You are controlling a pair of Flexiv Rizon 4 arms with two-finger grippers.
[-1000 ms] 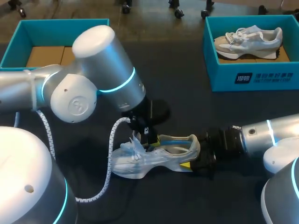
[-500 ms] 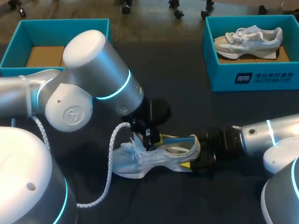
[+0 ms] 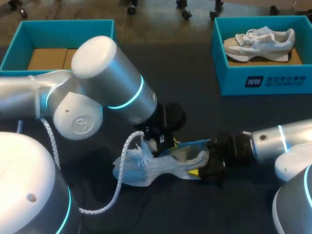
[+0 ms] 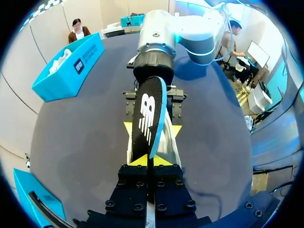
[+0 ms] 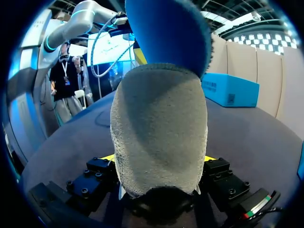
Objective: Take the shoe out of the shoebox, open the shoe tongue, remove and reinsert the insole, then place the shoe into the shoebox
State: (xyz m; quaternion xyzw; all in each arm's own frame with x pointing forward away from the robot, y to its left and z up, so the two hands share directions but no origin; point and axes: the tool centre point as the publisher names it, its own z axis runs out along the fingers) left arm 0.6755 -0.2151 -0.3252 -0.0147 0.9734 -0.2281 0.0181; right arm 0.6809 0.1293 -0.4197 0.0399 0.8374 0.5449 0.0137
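Insole (image 4: 148, 114), white-lettered, in left tool (image 4: 148, 161)

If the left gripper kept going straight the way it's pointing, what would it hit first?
Beyond the insole it pinches, the left gripper would probably meet the shoe, right below it; depth is hard to judge.

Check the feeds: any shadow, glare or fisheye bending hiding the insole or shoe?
Head view: even light, no glare; the left arm hides the throat of the shoe. Left wrist view: fisheye curves the table; the insole in the left pincer is evenly lit and plain. Right wrist view: the shoe's heel, backlit and dim, fills the middle over the right pincer.
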